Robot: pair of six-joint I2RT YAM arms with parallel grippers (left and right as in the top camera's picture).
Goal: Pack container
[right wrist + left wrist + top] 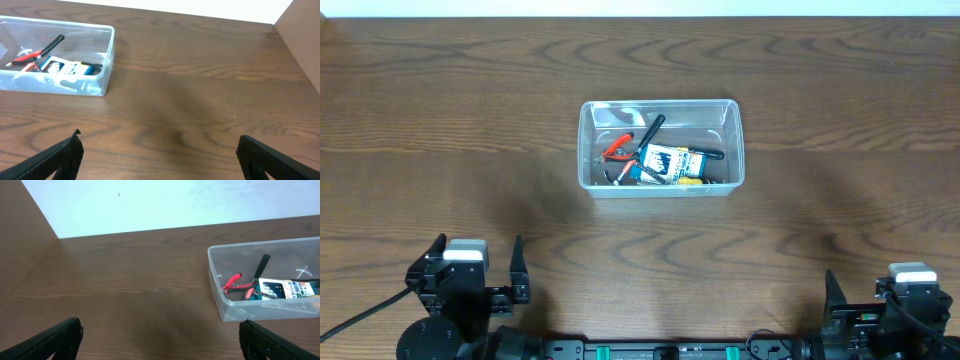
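- As far as I can judge from my feeds, the packing looks close to finished: the container sits at the middle of the table, well apart from both arms, with several items inside it.
- Inside I make out red-handled pliers, a black-handled tool lying across them, a blue-and-white box and a small yellow piece by the near wall.
- No loose item shows on the wood outside the tub in any of the three views, so I see nothing left to pick up. I see no lid either, so I cannot tell whether one is meant to go on.
- The left gripper is high over the near edge of the table, level and aimed toward the far side, its fingers spread wide with nothing between them.
- The right gripper mirrors it at the near right, also spread wide and carrying nothing, the tub off to its left.
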